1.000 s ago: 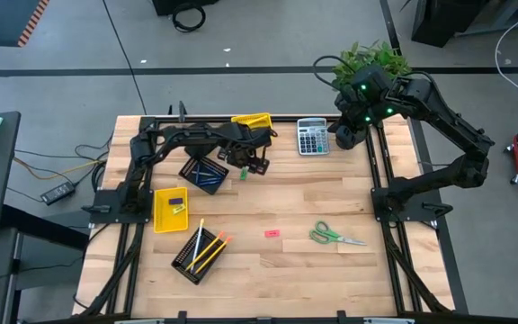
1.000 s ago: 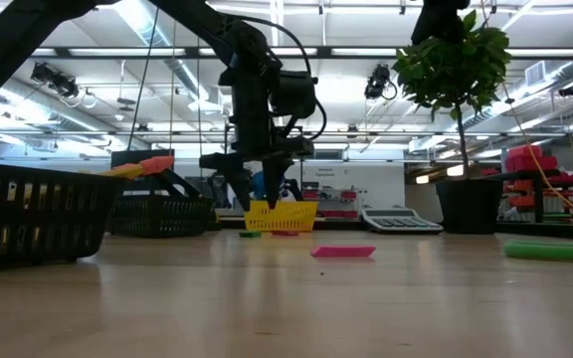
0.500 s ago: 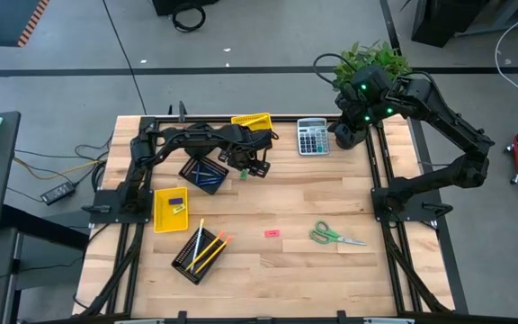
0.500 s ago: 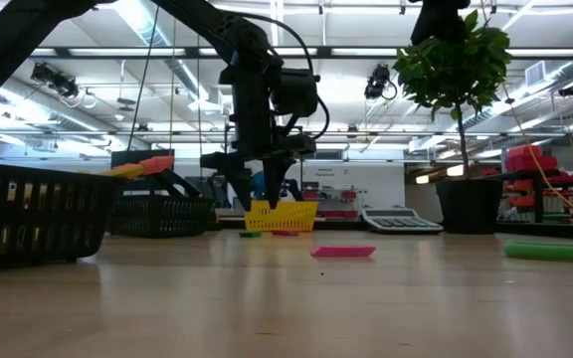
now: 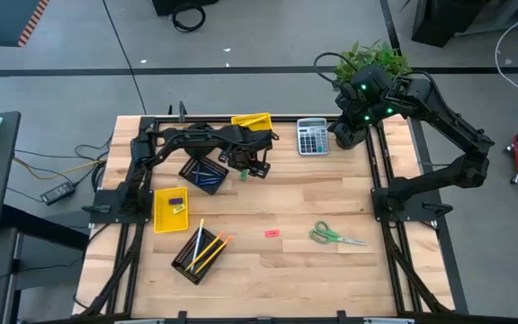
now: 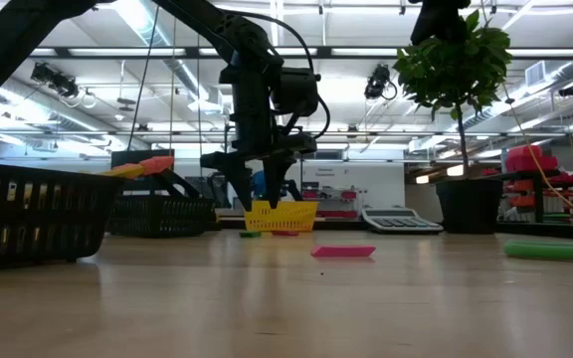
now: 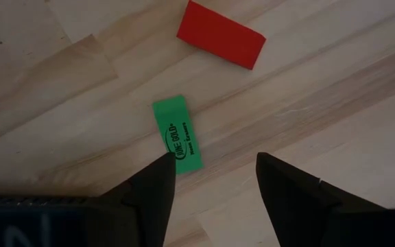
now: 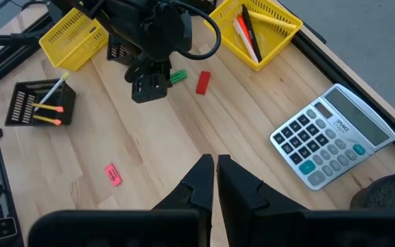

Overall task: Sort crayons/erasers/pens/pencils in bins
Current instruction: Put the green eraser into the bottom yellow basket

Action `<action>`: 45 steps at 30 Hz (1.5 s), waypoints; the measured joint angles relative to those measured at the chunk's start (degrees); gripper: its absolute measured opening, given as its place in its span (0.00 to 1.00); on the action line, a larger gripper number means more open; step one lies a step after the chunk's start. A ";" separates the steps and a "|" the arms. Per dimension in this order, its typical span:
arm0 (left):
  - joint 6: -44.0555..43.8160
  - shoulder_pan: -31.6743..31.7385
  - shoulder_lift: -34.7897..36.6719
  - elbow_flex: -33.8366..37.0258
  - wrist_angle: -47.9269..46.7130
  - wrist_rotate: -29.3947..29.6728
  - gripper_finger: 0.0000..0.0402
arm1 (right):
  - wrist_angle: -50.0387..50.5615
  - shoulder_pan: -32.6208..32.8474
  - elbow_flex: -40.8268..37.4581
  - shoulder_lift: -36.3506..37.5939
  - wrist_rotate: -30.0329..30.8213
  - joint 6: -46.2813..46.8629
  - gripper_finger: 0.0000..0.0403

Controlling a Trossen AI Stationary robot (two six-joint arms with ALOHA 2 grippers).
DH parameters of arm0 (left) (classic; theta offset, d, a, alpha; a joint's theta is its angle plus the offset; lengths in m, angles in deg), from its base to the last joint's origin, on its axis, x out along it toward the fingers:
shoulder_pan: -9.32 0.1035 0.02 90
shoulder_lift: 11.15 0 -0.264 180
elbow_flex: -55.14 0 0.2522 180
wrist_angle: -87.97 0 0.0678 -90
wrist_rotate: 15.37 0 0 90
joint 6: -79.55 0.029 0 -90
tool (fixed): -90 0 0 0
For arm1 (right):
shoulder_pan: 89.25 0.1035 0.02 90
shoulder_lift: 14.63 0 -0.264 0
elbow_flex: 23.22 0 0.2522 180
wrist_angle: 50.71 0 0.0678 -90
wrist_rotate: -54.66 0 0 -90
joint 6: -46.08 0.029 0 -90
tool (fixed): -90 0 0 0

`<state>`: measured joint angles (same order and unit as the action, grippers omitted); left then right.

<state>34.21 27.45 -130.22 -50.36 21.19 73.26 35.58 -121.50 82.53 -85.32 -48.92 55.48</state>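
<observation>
Now my left gripper (image 7: 211,189) hangs above the table (image 5: 331,193) with its fingers spread wide and holding nothing. The green eraser (image 7: 177,133) lies flat on the wood under it, but not centred: one fingertip (image 7: 158,180) is right at the eraser's near end, and the other fingertip is over bare wood. A red eraser (image 7: 221,34) lies a little beyond, apart from the green one.

I judge that the main risk is this offset. If I go straight down, the one finger can land on top of the eraser and press it instead of passing beside it, or the closing fingers can push it sideways and it slips out. The eraser also lies slanted to the fingers, so they may catch only a corner and turn it.

Farther out, the yellow bin with erasers (image 5: 170,208) is well apart, past the black mesh bin (image 5: 203,174), so a weak grip could drop the eraser on the way.

My right gripper (image 8: 215,180) waits pressed together, high near the calculator (image 5: 311,137).
</observation>
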 joint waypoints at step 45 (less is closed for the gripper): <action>-4.52 -0.09 0.02 0.00 0.02 -0.04 0.49 | 0.20 0.02 -0.01 0.00 4.66 7.18 0.06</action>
<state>29.68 27.37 -130.20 -50.36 21.22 73.22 35.78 -121.47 82.52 -85.32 -44.27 62.66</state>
